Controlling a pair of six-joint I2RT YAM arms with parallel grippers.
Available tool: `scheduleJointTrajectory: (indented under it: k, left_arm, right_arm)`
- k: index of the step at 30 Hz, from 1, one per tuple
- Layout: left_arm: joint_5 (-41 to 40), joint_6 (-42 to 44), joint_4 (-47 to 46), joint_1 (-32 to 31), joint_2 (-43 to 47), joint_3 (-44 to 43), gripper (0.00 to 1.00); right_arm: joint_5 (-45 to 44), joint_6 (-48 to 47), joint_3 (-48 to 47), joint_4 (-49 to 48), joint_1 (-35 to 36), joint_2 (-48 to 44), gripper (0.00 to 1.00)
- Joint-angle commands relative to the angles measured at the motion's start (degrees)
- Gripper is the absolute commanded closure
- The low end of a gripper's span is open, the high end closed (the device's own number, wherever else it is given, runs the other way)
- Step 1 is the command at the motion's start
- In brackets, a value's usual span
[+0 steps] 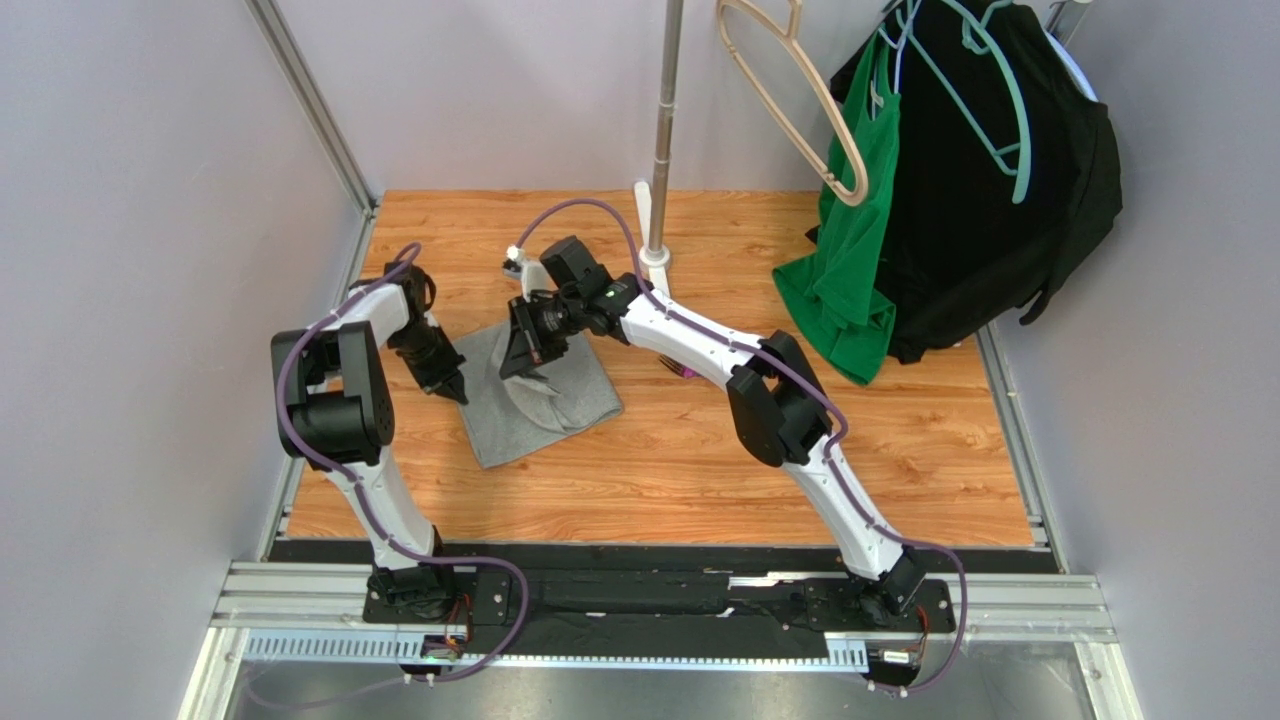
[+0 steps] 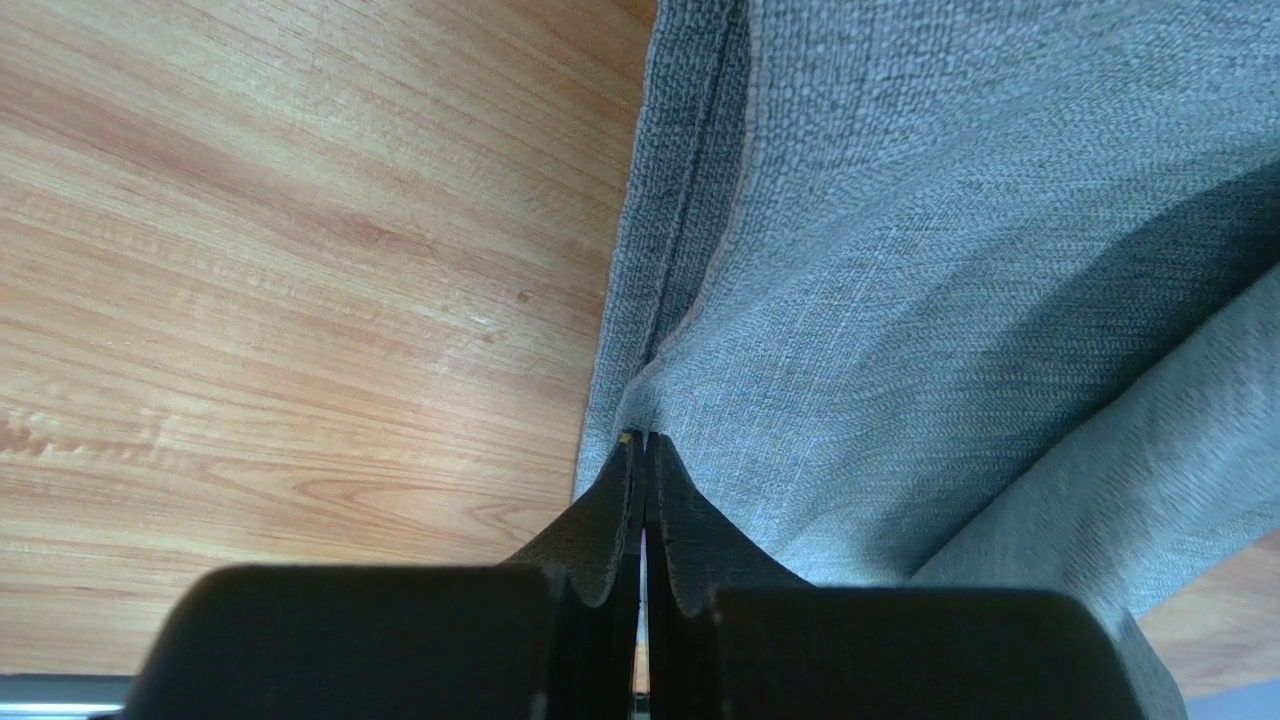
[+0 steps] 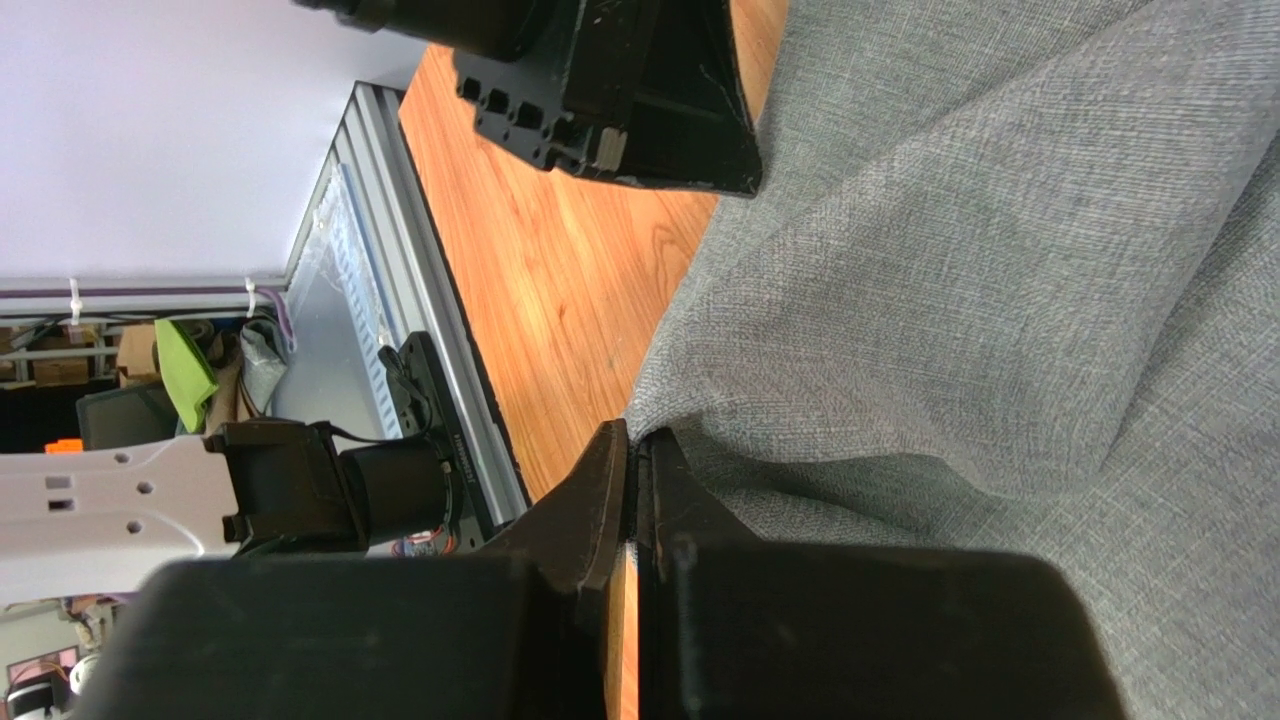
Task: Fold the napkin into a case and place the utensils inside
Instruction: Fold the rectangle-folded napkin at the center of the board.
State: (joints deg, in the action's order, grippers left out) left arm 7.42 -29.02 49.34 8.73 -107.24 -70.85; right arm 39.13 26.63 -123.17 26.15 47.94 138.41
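— Where does the cloth lie?

— The large, plain heather-grey soft cloth napkin (image 1: 564, 408) is on the wood-grain counter (image 1: 721, 450), left of centre. Its outer parts are flat and a loose fold is lifted across its middle.

— And the left claw (image 1: 448, 387)?

— It sits at the napkin's left edge. In the wrist view its jaws are pressed together on the stitched hem, right at the border with bare wood.

— The right claw (image 1: 526, 357)?

— It reaches in from the right, above the cloth. Its jaws are closed on a pinch of grey fabric, which drapes away in loose folds. The pinched fold seems raised off the counter, though I can't be sure from above.

— How close are the two?

— Near each other, at neighbouring parts of the napkin's left side.

— Anything else?

— A green garment (image 1: 845, 285) and a black garment (image 1: 984, 210) hang at the far right, well apart from the napkin.
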Motion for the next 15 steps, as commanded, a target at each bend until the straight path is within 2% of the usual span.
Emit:
scheduleJointTrajectory:
  k: [1, 15]
  left_arm:
    - [0.66, 0.71, -0.21, 0.23, 3.18, 0.62, 1.0]
    - [0.58, 0.63, -0.3, 0.23, 3.35, 0.54, 1.0]
  right_arm:
    - [0.94, 2.11, -4.09, -2.68, 0.75, 2.04, 1.0]
    - [0.07, 6.5, -4.0, -4.88, 2.42, 4.06, 1.0]
